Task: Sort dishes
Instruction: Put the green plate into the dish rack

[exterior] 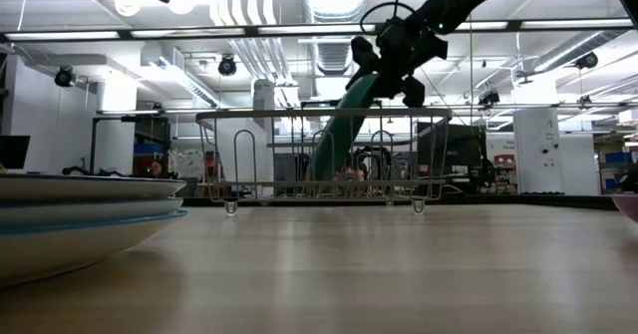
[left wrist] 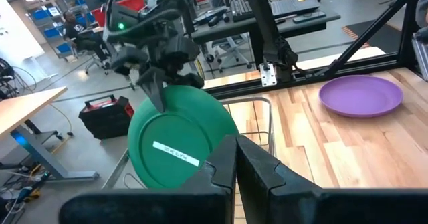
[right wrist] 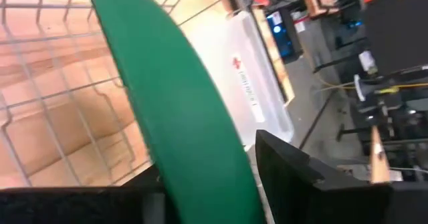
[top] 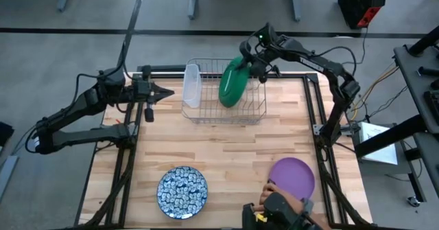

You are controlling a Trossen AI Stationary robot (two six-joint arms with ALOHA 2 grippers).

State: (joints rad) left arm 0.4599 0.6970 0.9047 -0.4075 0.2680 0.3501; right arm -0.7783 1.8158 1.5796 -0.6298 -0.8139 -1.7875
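- Nearest the table's front edge, the blue-and-white patterned plate [top: 182, 192] lies flat on top of a stack of plates on the wooden table [top: 226, 147], well apart from both arms.
- Off to its right the purple plate [top: 293, 177] rests flat too, with a person's hand [top: 280, 204] just beside its near rim.
- Mid-table, nothing but bare wood between the plates and the wire dish rack [top: 226, 110].
- At the far side, the dark green plate [top: 233, 84] stands tilted on edge inside the rack, leaning toward the rack's right end.
- The right gripper [top: 252, 64] pinches that green plate at its top rim, fingers clamped either side of the edge.
- A clear plastic tub [top: 191, 86] sits upright at the rack's left end.
- The left gripper [top: 164, 93] hovers just left of the rack, fingers pressed together, holding nothing.
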